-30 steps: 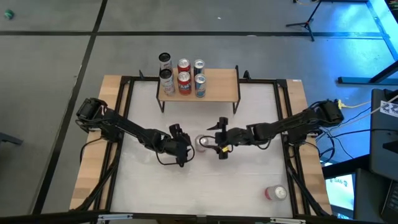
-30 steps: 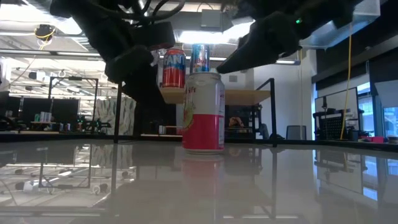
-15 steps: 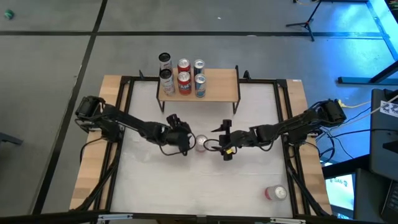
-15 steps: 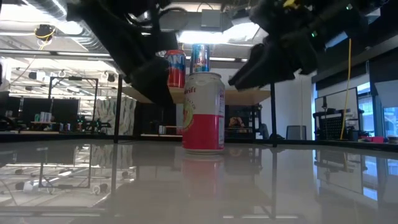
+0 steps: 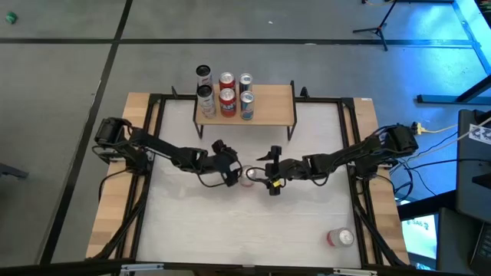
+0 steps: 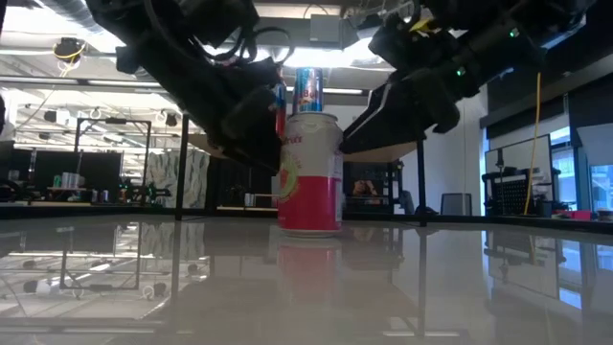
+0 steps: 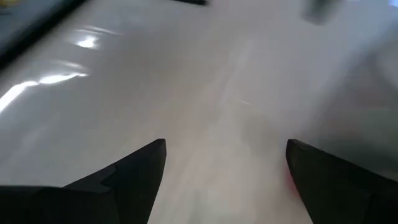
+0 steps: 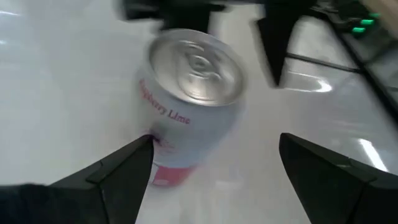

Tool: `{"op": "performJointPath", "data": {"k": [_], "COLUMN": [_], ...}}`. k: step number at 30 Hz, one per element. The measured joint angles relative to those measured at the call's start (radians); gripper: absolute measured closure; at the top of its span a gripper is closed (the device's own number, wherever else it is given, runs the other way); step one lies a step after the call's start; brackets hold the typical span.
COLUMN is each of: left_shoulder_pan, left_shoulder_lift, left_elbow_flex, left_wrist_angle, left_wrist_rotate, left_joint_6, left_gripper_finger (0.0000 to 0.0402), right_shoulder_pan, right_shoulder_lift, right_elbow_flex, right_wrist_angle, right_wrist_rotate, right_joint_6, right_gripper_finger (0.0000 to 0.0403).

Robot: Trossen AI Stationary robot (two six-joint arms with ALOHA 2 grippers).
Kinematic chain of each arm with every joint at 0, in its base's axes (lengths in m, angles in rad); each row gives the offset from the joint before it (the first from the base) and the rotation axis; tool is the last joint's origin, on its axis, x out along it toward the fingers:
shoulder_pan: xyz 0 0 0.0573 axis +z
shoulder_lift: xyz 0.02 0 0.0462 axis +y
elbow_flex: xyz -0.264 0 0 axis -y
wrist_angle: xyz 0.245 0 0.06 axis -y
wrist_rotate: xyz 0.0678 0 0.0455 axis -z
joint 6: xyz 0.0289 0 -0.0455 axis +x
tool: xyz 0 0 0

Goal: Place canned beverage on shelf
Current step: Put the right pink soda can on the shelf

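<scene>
Pink-and-white can stood upright mid-table. Right gripper neared it, open; left gripper hung just beside. Shelf behind held a blue can.

Bright ceiling lights in the low view leave both arms as dark silhouettes and mirror off the glossy desk. Both wrist views are motion-blurred, with glare streaks. Blue light tints the high view's right edge.
</scene>
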Motion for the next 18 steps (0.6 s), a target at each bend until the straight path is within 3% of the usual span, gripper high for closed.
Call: {"op": "performJointPath", "data": {"k": [14, 18], "left_shoulder_pan": [-0.075, -0.083], "left_shoulder_lift": [0.000, 0.000], "left_elbow_flex": [-0.002, -0.001], "left_wrist_angle": [-0.003, -0.007], "left_wrist_rotate": [0.122, 0.113], "left_joint_6": [0.033, 0.044], "left_gripper_finger": [0.0081, 0.0081], "right_shoulder_pan": [0.001, 0.002], "right_shoulder_lift": [-0.086, -0.133], "right_elbow_flex": [0.003, 0.003], "right_wrist_angle": [-0.132, -0.200], "right_wrist_rotate": [0.151, 0.109], "right_joint_6": [0.006, 0.007], "right_gripper_finger": [0.0061, 0.0061]}}
